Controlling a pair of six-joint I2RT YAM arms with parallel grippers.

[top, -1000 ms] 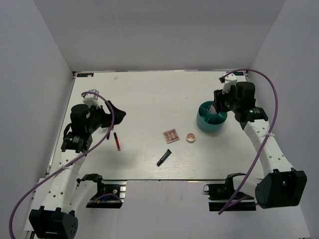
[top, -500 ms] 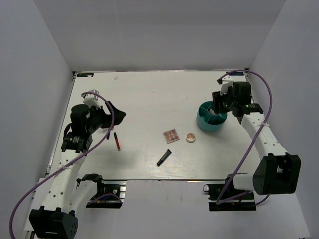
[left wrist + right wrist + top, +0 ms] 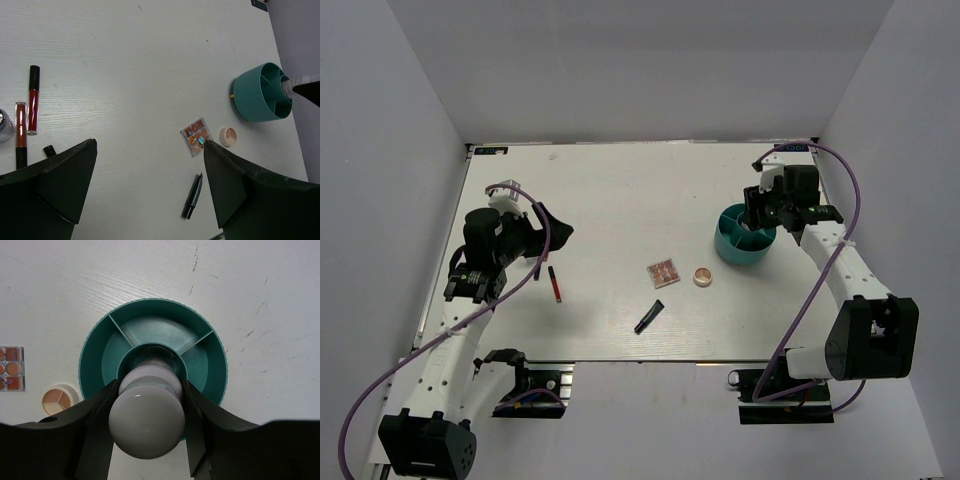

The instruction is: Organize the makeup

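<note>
teal cup [image 3: 745,245] stands on the right of the counter [image 3: 620,190] in the top view. the right end effector [image 3: 760,212] hangs directly over it, presumably so its load can go straight down. the square palette [image 3: 663,272], round compact [image 3: 702,276] and short black tube [image 3: 648,316] lie loose near the middle, apart from one another. the red-black pencil [image 3: 555,285] lies just beside the left end effector [image 3: 552,228].

the left wrist view shows that end effector spread wide and empty, probably waiting its turn. a second red stick [image 3: 20,132] lies alongside the pencil.

the right wrist view shows the white bottle [image 3: 146,415] clamped between the right fingers [image 3: 97,415]. it is upright, cap toward the camera and centred over the cup's round middle well. that hold likely suits the narrow slot. how deep its base sits cannot be told.
</note>
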